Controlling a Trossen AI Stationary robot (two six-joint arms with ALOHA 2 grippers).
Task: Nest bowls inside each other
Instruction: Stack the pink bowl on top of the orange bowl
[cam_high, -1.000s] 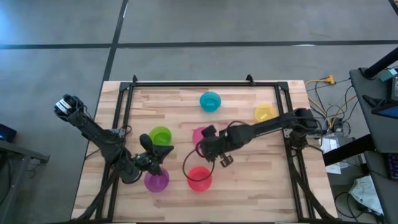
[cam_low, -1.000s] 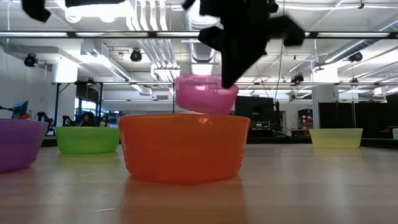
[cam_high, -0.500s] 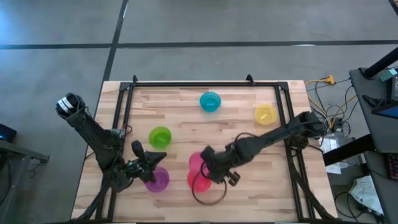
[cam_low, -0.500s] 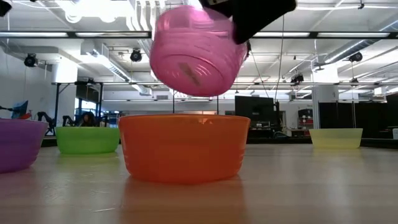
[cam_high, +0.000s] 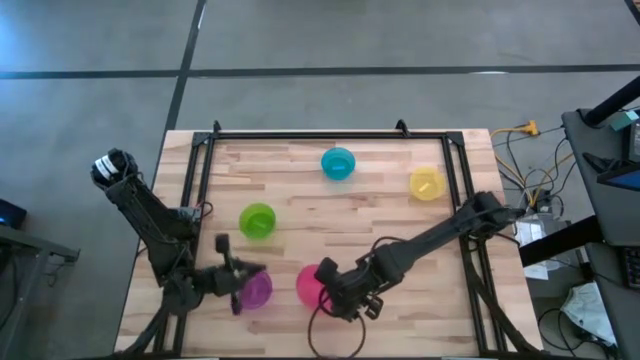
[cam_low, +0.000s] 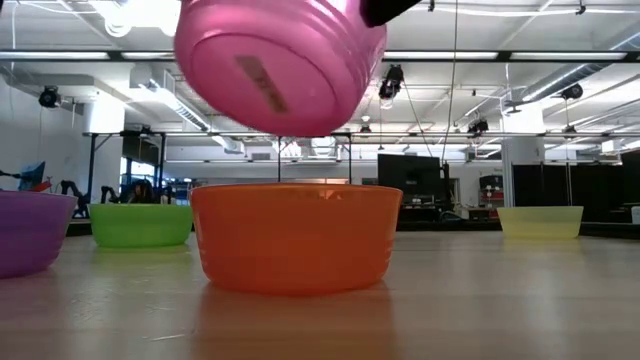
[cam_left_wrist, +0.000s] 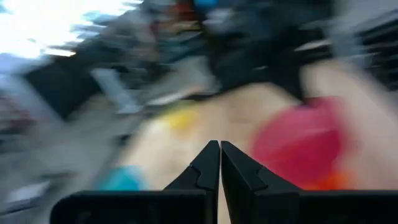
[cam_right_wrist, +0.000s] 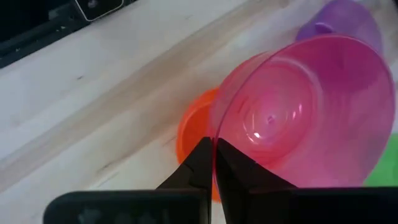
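Observation:
My right gripper (cam_high: 335, 287) is shut on the pink-magenta bowl (cam_high: 312, 285), which it holds tilted in the air over the orange bowl (cam_low: 295, 235). The orange bowl stands upright on the table near its front edge and also shows in the right wrist view (cam_right_wrist: 191, 140). My left gripper (cam_high: 243, 280) is shut and empty, just left of the purple bowl (cam_high: 259, 289). The green bowl (cam_high: 258, 220), blue bowl (cam_high: 338, 162) and yellow bowl (cam_high: 426, 183) stand apart on the table, each on its base. My right gripper pinches the pink-magenta bowl's rim (cam_right_wrist: 217, 138) between its two fingers, one inside the bowl and one outside. The bowl is lifted clear and tilted, its base (cam_low: 262, 80) turned toward the table's near edge, above the orange bowl.
A black metal frame (cam_high: 300, 133) runs round the wooden tabletop. A loose black cable loop (cam_high: 335, 335) hangs from the right arm over the near edge. Bare wood lies in the table's middle and at its near right.
My right gripper has carried the pink-magenta bowl from the table's middle toward the near edge and over the orange bowl, tipping it further. My left gripper has drawn back from the green bowl toward the near edge, to beside the purple bowl.

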